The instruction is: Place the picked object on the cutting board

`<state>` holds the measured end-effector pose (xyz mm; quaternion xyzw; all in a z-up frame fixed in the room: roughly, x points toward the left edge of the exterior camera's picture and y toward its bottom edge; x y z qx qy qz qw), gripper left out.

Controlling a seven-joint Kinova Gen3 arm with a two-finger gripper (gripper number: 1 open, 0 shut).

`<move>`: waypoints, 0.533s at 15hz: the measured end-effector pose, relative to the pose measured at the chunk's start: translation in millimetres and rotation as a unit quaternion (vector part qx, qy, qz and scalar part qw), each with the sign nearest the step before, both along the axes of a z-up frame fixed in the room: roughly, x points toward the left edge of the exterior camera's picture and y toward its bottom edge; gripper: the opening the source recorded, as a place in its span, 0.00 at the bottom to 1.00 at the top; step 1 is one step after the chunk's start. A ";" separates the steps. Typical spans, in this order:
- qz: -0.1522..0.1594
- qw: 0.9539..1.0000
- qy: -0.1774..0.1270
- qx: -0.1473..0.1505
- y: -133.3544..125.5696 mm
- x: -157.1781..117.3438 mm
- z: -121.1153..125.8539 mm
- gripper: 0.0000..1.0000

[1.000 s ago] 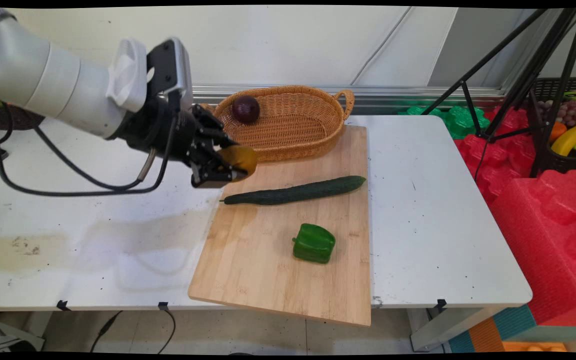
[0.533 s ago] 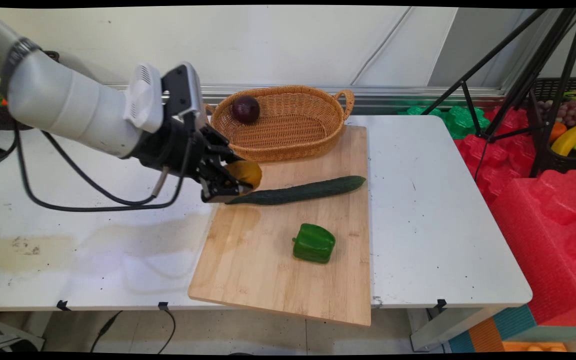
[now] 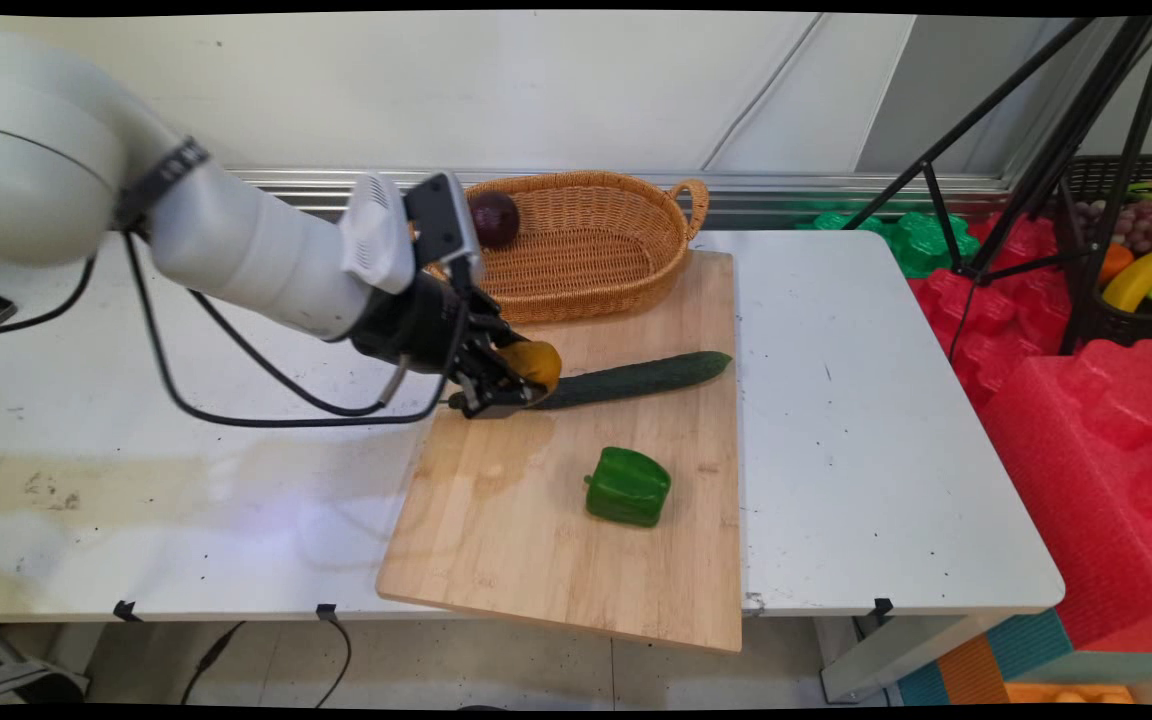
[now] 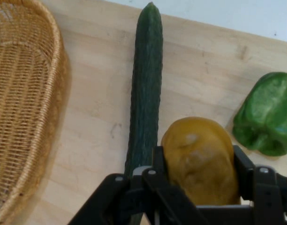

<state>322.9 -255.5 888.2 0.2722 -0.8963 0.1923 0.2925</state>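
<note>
In the main view the gripper (image 3: 519, 385) is clamped around a yellow-brown potato (image 3: 534, 361), held low over the left part of the wooden cutting board (image 3: 576, 560), right at the stem end of the cucumber (image 3: 641, 377). The gripper and potato cover a stretch of the cucumber next to that end, so whether they touch it cannot be told here. The cucumber lies lengthwise across the board, its far tip pointing toward the board's right edge. A green bell pepper (image 3: 627, 486) sits on the board nearer the camera, apart from the cucumber. On the far end of the board stands a wicker basket (image 3: 596, 245) with a dark purple onion (image 3: 494, 218) inside; the hand's camera housing cuts off the basket's left rim and part of the onion. All of this rests on the white table (image 3: 866, 440). In the hand view the potato (image 4: 200, 159) sits between the two black fingers (image 4: 158, 161), filling the gap; its lower part is hidden by the linkage. The cucumber (image 4: 146, 89) runs just beside the potato, its near end lost behind the linkage. The pepper (image 4: 268, 115) is cut off at the picture's right edge, and only a portion of the basket (image 4: 26, 103) shows at the left.
</note>
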 end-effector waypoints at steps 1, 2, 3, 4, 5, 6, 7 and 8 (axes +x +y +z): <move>0.001 1.000 0.001 0.002 -3.1 -2.1 -3.8 0.00; 0.002 1.000 0.001 0.006 -8.3 -5.6 -9.8 0.00; 0.002 1.000 0.002 0.008 -11.5 -7.8 -13.8 0.00; 0.002 1.000 0.002 0.013 -16.1 -11.4 -20.0 0.00; 0.002 1.000 0.002 0.016 -19.0 -13.7 -24.1 0.00; 0.002 1.000 0.002 0.022 -23.0 -16.6 -30.5 0.00; 0.001 1.000 0.001 0.027 -26.4 -19.4 -36.8 0.00; 0.001 0.999 -0.001 0.035 -30.4 -22.4 -45.0 0.00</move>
